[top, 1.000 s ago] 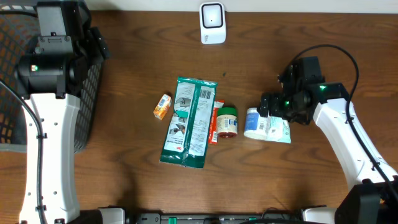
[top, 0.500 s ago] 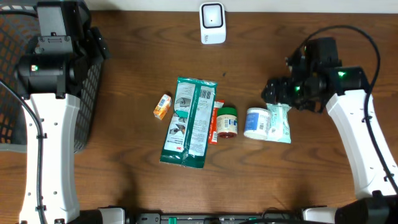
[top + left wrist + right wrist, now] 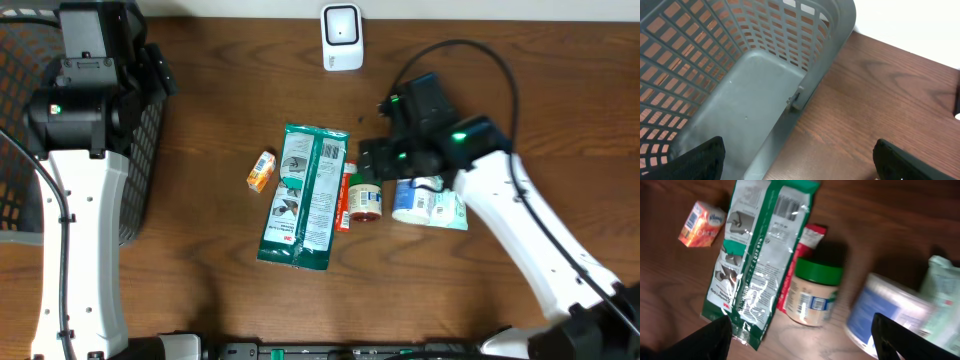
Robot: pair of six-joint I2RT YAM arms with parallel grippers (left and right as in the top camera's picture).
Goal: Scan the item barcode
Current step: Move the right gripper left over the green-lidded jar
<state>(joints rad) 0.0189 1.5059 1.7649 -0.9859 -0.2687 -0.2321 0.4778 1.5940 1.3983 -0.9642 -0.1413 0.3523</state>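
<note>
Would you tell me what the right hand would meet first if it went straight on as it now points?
Probably the green-lidded jar, centred ahead of the right hand; depth is unclear.

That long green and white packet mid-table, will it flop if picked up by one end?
The green and white packet is long, flat and crinkled, so it will probably sag from an end grip. Its film shines in the right wrist view, so it may be slippery. Lying flat, it should slide rather than roll.

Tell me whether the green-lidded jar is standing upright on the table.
No: in the right wrist view the green-lidded jar lies on its side on the table, label facing up.
</note>
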